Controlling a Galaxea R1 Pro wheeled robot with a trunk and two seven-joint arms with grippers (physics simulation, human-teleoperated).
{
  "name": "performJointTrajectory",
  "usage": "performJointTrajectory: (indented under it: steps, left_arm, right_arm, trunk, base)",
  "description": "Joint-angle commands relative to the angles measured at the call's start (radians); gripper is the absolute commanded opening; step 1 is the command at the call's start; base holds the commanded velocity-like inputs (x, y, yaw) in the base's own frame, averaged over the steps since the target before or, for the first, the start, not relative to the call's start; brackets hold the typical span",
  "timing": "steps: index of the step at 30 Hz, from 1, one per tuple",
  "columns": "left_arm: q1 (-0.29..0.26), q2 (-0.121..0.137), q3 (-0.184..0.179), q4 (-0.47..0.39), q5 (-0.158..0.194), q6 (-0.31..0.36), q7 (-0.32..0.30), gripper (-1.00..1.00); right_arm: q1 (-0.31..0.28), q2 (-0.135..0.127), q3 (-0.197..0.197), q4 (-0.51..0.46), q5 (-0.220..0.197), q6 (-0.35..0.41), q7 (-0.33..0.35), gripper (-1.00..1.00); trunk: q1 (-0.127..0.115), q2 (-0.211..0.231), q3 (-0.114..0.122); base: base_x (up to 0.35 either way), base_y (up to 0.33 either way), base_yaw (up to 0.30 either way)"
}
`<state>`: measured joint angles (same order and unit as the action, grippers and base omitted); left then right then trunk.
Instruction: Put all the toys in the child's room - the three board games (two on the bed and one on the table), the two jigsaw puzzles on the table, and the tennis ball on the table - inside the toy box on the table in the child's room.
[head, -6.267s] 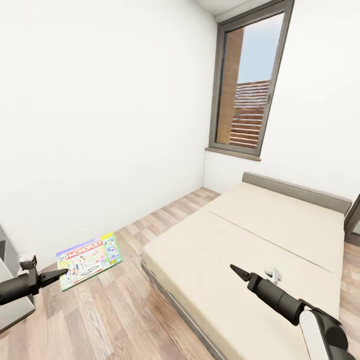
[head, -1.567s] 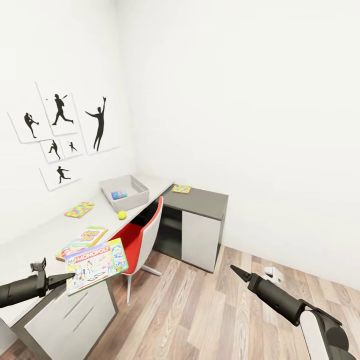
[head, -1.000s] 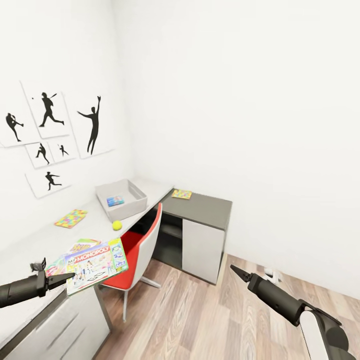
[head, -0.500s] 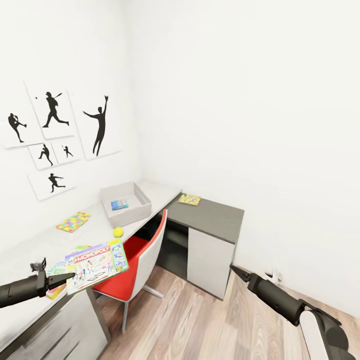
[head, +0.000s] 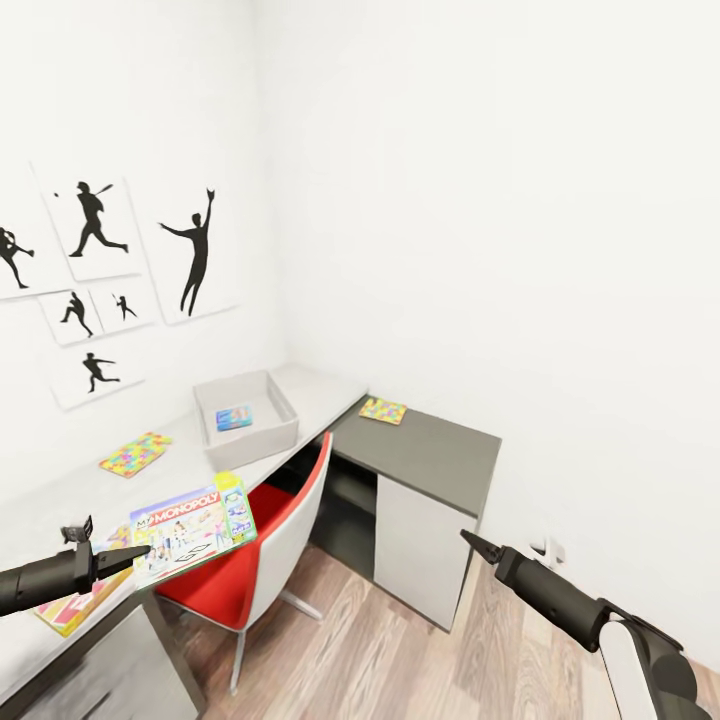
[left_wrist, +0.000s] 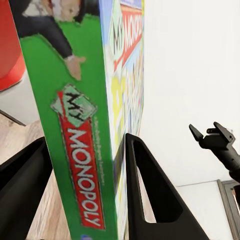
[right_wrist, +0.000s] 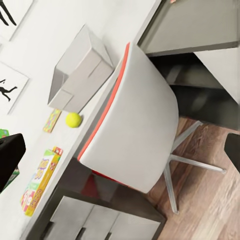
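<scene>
Left gripper had the Monopoly box pinched by one thin edge out over the red chair, well short of the grey bin, so honestly it could've slipped or clipped the chair back.

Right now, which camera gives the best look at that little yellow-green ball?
The right wrist view: the tennis ball sits in plain sight on the table, beside the toy box. From the head view, the held Monopoly box covers that spot.
</scene>
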<state>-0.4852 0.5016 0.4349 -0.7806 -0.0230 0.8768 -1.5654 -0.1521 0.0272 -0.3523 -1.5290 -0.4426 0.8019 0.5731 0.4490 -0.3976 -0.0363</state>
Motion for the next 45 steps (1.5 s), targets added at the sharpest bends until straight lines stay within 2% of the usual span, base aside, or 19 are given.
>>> performJointTrajectory:
  steps: [1, 19, 25, 28, 32, 36, 45]
  left_arm:
    - [-0.001, 0.0, 0.001, 0.0, -0.002, 0.01, -0.005, -1.0]
    - [-0.001, 0.004, 0.004, -0.003, 0.004, 0.016, -0.005, -1.0]
    - [-0.001, 0.006, 0.004, -0.069, 0.006, 0.062, -0.005, -1.0]
    - [-0.001, 0.009, 0.005, -0.171, 0.006, 0.128, -0.005, -1.0]
    - [-0.002, 0.009, 0.005, -0.236, 0.007, 0.147, -0.005, -1.0]
    - [-0.015, 0.011, 0.008, -0.26, 0.009, 0.152, -0.005, -1.0]
    - [-0.022, 0.01, 0.015, -0.279, 0.009, 0.152, -0.005, -1.0]
  right_arm:
    - [-0.001, 0.001, -0.003, 0.0, -0.001, 0.007, 0.004, 1.0]
    - [-0.001, 0.001, -0.002, -0.001, 0.0, 0.007, 0.004, 1.0]
    - [0.0, 0.001, -0.001, -0.012, 0.001, 0.008, 0.005, 1.0]
    - [0.0, 0.0, 0.002, -0.028, 0.001, 0.01, 0.016, 1.0]
    - [0.0, -0.001, 0.044, -0.033, 0.002, 0.015, 0.02, 1.0]
    - [0.0, -0.001, 0.069, -0.034, 0.002, 0.016, 0.022, 1.0]
    - [0.0, -0.002, 0.074, -0.036, 0.002, 0.016, 0.024, 1.0]
  trunk:
    - [0.001, -0.002, -0.002]
    - [0.001, -0.002, -0.002]
    - [0.001, -0.002, -0.002]
    - [0.001, -0.002, -0.002]
    - [0.001, -0.002, -0.002]
    - [0.001, -0.002, -0.002]
    - [0.001, -0.002, -0.002]
  base:
    - [0.111, -0.056, 0.003]
    - [0.017, -0.009, 0.0]
    - [0.0, 0.0, 0.0]
    - [0.0, 0.0, 0.0]
    - [0.001, 0.0, 0.0]
    - [0.047, 0.0, 0.002]
    - [0.136, -0.076, 0.199]
